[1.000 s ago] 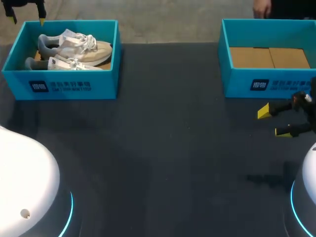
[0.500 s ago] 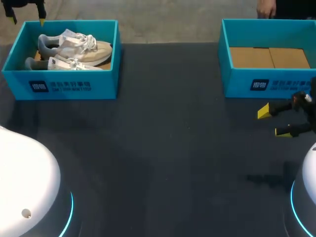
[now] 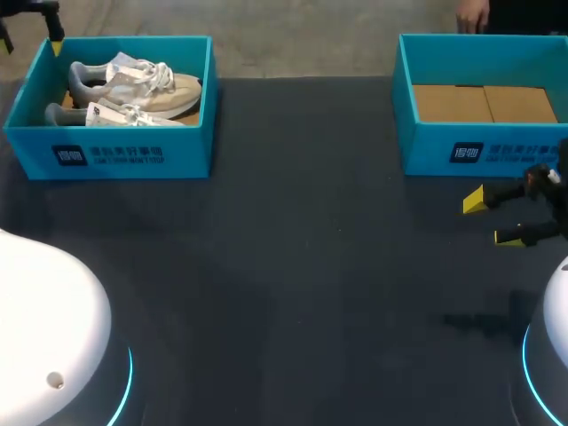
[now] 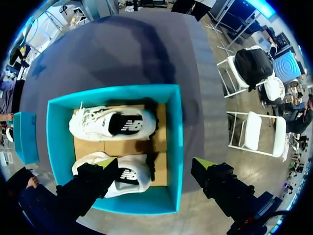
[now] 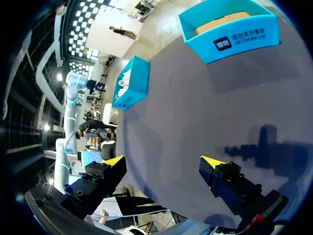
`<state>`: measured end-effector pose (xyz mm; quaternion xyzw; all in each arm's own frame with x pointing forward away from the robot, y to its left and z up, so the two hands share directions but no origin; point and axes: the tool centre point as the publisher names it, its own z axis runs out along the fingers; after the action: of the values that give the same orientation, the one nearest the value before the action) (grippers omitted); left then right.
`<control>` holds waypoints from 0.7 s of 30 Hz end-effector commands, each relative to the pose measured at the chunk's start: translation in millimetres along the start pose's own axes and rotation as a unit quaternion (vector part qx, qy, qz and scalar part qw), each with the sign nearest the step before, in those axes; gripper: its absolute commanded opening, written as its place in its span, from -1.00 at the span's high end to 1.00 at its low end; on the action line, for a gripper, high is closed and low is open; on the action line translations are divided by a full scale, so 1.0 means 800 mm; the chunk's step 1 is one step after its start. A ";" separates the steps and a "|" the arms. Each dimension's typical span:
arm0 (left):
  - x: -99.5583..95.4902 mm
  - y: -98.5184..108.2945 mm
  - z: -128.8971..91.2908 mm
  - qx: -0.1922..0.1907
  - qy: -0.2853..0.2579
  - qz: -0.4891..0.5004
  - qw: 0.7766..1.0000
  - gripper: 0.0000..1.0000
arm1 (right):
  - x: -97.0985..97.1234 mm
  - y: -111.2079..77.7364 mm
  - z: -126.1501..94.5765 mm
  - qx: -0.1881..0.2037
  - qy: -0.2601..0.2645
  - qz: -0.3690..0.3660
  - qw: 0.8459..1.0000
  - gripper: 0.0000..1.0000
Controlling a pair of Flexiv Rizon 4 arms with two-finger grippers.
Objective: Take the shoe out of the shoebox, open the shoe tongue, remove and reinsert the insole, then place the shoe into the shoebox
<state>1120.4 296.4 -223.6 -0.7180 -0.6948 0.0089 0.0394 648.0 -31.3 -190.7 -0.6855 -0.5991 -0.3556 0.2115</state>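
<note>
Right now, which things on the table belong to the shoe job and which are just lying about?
Job in hand:
left shoebox
far shoe and near shoe, both in it
left gripper, open above that box
right gripper, open over the table

Lying about:
empty right shoebox, nothing touching it

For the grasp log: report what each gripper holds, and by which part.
Nothing is held. The left gripper is open above the shoebox, the shoes lying inside; the right gripper is open over the table.
</note>
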 end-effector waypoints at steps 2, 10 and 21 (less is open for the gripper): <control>0.001 -0.035 0.006 -0.020 -0.004 0.006 1.000 -1.00 | 0.001 -0.013 -0.007 -0.088 -0.002 0.001 0.996 -1.00; 0.000 -0.062 0.016 -0.057 -0.015 0.004 0.998 -1.00 | 0.001 -0.013 -0.007 -0.088 -0.002 0.001 0.996 -1.00; -0.013 -0.069 0.042 -0.044 -0.007 0.002 0.999 -1.00 | 0.001 -0.013 -0.007 -0.088 -0.002 0.001 0.996 -1.00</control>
<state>1066.2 290.9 -248.8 -0.7208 -0.6928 0.0010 0.0206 648.0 -31.3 -190.7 -0.6856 -0.5990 -0.3556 0.2115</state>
